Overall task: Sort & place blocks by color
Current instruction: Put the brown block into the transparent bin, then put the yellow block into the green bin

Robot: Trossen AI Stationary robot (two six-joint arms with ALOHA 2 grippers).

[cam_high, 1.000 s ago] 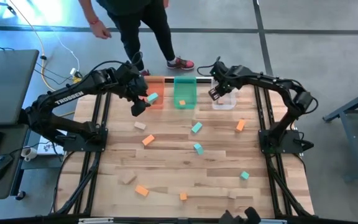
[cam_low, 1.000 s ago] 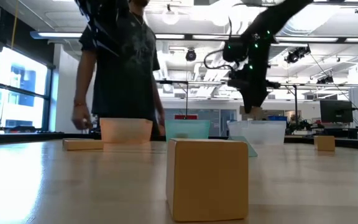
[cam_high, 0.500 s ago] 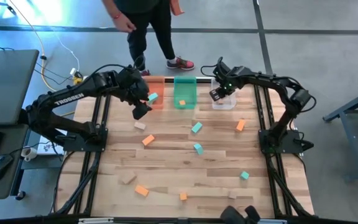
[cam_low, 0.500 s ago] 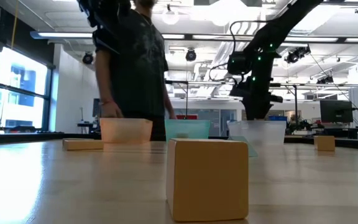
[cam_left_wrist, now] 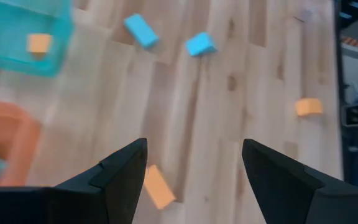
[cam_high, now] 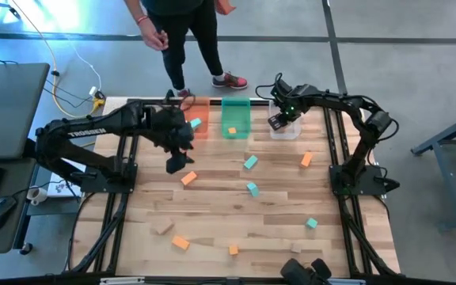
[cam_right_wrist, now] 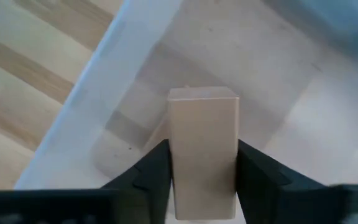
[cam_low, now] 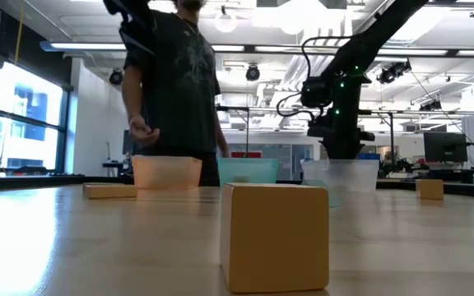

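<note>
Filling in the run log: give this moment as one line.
right hand: tan block between fingers, over clear tray | left hand: open, above orange block

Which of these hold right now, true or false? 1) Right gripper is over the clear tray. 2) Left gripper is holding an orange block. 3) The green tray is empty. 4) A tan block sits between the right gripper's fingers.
1) True: the right gripper is over the clear tray.
2) False: the left gripper is open and holds nothing; an orange block lies on the table below.
3) False: the green tray holds an orange-looking block.
4) True: the tan block sits between them.
</note>
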